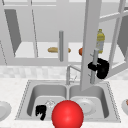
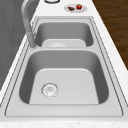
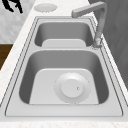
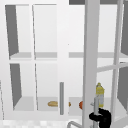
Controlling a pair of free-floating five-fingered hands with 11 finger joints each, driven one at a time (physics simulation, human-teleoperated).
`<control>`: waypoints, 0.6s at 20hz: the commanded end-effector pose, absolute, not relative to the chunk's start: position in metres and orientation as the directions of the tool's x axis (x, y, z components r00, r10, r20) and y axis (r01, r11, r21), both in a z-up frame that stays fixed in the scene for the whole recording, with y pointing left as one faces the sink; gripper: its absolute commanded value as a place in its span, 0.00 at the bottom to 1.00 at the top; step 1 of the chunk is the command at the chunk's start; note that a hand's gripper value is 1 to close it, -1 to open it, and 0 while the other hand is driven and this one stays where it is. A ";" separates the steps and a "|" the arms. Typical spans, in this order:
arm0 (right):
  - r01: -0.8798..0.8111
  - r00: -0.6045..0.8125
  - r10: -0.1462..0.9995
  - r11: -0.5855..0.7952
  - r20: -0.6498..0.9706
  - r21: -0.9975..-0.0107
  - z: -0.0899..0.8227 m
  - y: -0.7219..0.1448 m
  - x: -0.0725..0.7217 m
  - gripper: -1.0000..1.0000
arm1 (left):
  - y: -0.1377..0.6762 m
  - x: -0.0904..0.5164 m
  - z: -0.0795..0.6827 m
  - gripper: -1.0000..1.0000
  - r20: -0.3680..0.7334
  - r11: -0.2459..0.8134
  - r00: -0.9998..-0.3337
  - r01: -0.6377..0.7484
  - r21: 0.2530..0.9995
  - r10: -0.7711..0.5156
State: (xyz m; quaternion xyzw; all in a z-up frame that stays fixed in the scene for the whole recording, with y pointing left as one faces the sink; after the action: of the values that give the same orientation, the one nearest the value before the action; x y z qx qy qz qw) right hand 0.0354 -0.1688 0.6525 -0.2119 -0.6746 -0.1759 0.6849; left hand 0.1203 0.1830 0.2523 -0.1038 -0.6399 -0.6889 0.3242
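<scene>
Right hand (image 1: 102,68) is curled round the cabinet door handle (image 1: 94,65), the door (image 1: 90,37) swung partly open, bottle (image 1: 100,40) on the shelf behind it; left hand (image 1: 40,111), fingers curled and empty, hangs by the sink (image 1: 25,100).

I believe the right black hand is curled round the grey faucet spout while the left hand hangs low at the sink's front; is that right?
Not quite: the right black hand is curled round the open cabinet door's grey vertical bar handle, as the front view shows. The left hand does hang low at the steel double sink's front.

A kitchen: double sink (image 2: 110,75), faucet (image 3: 98,22), glass-door wall cabinet (image 4: 22,60) above
</scene>
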 end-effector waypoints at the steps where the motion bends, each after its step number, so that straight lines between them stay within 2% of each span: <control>1: 0.527 0.028 0.041 0.848 0.999 -0.050 0.644 -0.198 0.017 1.00 | 0.183 0.120 0.252 0.50 0.558 0.029 -0.768 0.580 0.814 -0.314; 12: 0.447 -0.030 0.082 0.892 0.996 -0.060 0.642 -0.257 -0.027 1.00 | 0.183 0.120 0.252 0.50 0.558 0.029 -0.768 0.580 0.814 -0.314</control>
State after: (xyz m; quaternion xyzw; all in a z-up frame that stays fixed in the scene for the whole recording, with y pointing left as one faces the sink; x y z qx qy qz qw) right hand -0.0178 -0.2321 0.6488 -0.1895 -0.7038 -0.1271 0.6728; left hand 0.1203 0.1830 0.2523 -0.1038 -0.6399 -0.6889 0.3242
